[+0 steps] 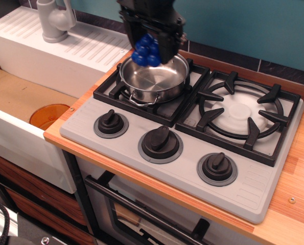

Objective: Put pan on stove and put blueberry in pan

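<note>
The shiny steel pan (pixel 153 80) sits on the left burner grate of the grey stove (pixel 187 153). My black gripper (pixel 150 43) hangs over the pan's far half, shut on the blueberry (pixel 145 51), a cluster of glossy blue balls. The blueberry is held in the air just above the pan's rim, inside its outline. The pan is empty inside.
The right burner (pixel 241 112) is bare. Three black knobs (pixel 160 142) line the stove's front. A white sink (pixel 24 97) with an orange disc (pixel 48 115) in it lies to the left, with a grey tap (pixel 52 20) and ribbed drainboard behind. A teal wall rises at the back.
</note>
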Action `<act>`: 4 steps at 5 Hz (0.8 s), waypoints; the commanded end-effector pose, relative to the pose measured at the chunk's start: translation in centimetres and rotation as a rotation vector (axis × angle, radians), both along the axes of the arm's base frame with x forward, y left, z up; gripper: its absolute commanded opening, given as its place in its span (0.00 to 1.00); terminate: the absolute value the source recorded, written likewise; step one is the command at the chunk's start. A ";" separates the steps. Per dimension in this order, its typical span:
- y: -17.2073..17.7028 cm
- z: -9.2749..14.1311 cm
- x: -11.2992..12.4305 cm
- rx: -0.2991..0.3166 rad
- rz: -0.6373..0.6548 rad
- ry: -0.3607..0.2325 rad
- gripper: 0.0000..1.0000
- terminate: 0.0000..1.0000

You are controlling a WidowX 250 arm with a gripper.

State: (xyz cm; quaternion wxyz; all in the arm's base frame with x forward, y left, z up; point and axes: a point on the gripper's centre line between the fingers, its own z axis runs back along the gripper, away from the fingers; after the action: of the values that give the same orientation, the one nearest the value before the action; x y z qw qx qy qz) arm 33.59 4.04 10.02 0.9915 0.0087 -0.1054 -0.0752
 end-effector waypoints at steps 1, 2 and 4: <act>-0.3 0.0 2.7 0.003 -0.034 -0.107 1.00 0.00; -0.1 -0.1 2.6 0.004 -0.035 -0.106 1.00 0.00; -1.4 3.8 1.8 0.026 0.019 -0.011 1.00 0.00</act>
State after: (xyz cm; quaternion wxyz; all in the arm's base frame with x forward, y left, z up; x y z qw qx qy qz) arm 34.36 3.00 10.88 0.9959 0.0154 -0.0628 -0.0639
